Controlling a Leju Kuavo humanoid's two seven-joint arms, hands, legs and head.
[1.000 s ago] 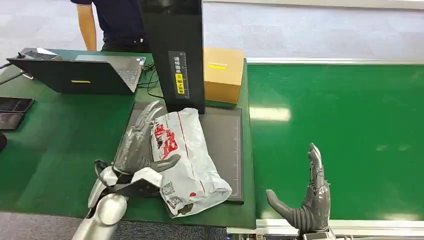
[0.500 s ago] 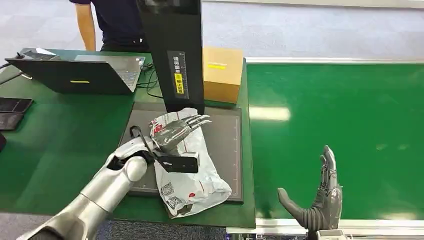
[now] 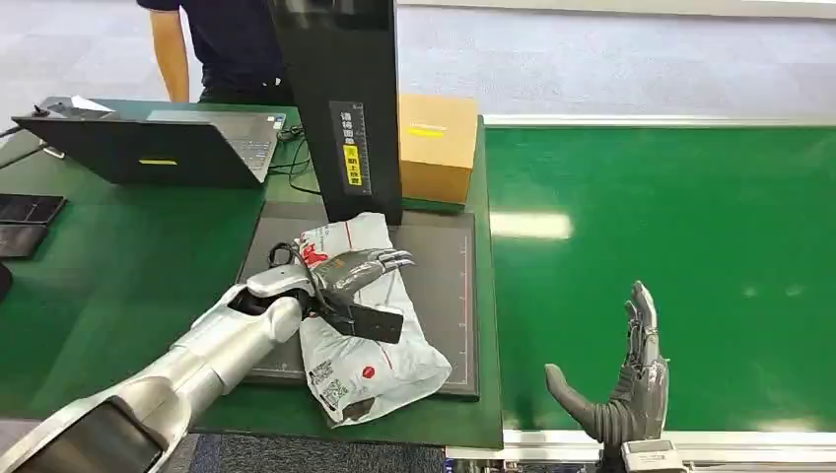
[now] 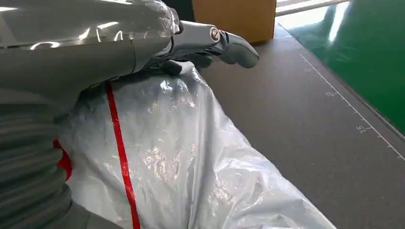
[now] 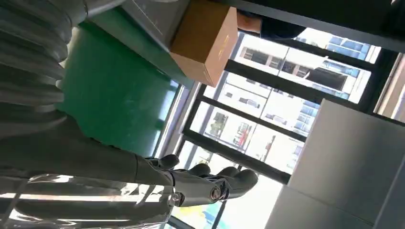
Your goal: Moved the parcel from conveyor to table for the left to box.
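— Since a second ago, what has moved?

— Back then the left robot hand [image 3: 360,268] lay at the left side of the parcel [image 3: 370,330]; now it reaches across the top of it, fingers stretched toward the conveyor side, and the left arm [image 3: 212,345] lies lower over the bench [image 3: 118,266]. The right robot hand [image 3: 626,394] has drifted slightly toward the right.

— Is the left one holding the parcel?

— It rests on it. In the left wrist view the fingers [image 4: 229,45] lie over the crinkled plastic; whether they grip it I cannot tell.

— And the right?

— Upright over the near edge of the green conveyor [image 3: 670,256], fingers straight and thumb spread, nothing in it.

— Where is the parcel?

— On the dark grey mat [image 3: 439,286] on the bench, just beside the conveyor, in front of the black post [image 3: 340,99]. It is a white-grey plastic mailer with a red stripe and red printing; near its front end sit small black-and-white code labels and a red dot, too small to read.

— Any other writing?

— The mat has a ruler scale along its edge; the left wrist view shows the marks 15 and 20. The post carries a yellow-and-white label with characters I cannot read. The cardboard box [image 3: 437,146] behind has a yellow strip. An open laptop [image 3: 158,148] stands further left, a person [image 3: 222,44] behind it.
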